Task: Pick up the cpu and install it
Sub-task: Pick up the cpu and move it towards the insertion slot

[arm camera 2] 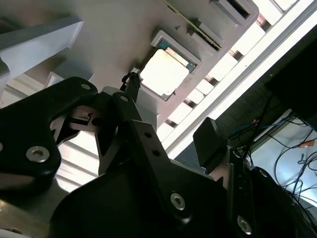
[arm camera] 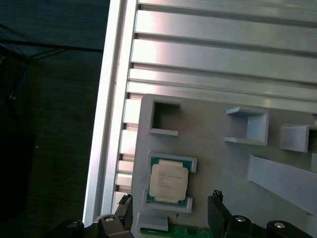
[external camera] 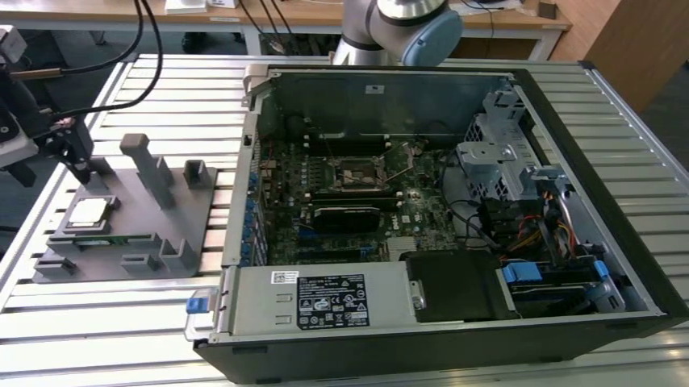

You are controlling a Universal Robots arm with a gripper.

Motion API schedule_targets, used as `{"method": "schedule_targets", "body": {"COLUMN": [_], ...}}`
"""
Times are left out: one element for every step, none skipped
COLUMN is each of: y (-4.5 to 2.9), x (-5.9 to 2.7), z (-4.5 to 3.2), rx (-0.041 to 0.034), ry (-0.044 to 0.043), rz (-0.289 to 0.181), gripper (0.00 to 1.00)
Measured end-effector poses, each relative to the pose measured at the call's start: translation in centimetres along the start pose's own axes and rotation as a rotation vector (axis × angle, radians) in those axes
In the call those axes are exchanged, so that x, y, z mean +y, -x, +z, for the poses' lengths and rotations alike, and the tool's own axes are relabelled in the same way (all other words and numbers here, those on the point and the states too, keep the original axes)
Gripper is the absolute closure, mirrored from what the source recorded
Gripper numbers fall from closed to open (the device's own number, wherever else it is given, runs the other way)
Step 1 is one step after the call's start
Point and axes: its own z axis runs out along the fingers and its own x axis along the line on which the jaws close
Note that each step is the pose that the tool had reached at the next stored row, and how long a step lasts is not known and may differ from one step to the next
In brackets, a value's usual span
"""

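The cpu (external camera: 89, 211) is a small square chip with a shiny pale top, lying flat in a low framed pocket of the grey fixture block (external camera: 161, 214) at the exterior view's left. Both wrist views show the cpu (arm camera: 168, 181) (arm camera 2: 161, 72) in that pocket. My gripper (external camera: 76, 161) hangs just above and behind it, open, with nothing between its fingers. In the first wrist view the gripper (arm camera: 171, 202) has one dark fingertip (arm camera: 126, 206) on either side of the chip, apart from it. The dark cpu socket (external camera: 361, 172) sits on the motherboard inside the open computer case (external camera: 603, 161).
A green memory stick (external camera: 102, 239) lies in a slot of the fixture beside the cpu. Tall grey posts (external camera: 140, 161) rise from the fixture close to the gripper. Drive cages and cables (external camera: 506, 177) crowd the case's right side. The slatted metal table (external camera: 108, 322) lies around.
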Motion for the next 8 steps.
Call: {"method": "schedule_targets", "body": {"y": [0.0, 0.0, 0.01, 0.01, 0.01, 0.01, 0.01, 0.01], "x": [0.0, -0.01, -0.01, -0.01, -0.02, -0.02, -0.02, -0.02], "z": [0.14, 0.25, 0.35, 0.44, 0.51, 0.57, 0.64, 0.69], "rx": [-0.0001, -0.0002, -0.0002, -0.0002, -0.0001, -0.0002, -0.0002, -0.0001], "ry": [0.0001, 0.0001, 0.0001, 0.0001, 0.0001, 0.0001, 0.0001, 0.0001], "rz": [0.0, 0.0, 0.0, 0.0, 0.0, 0.0, 0.0, 0.0], "gripper": [0.3, 0.3, 0.3, 0.3, 0.3, 0.3, 0.3, 0.3]}}
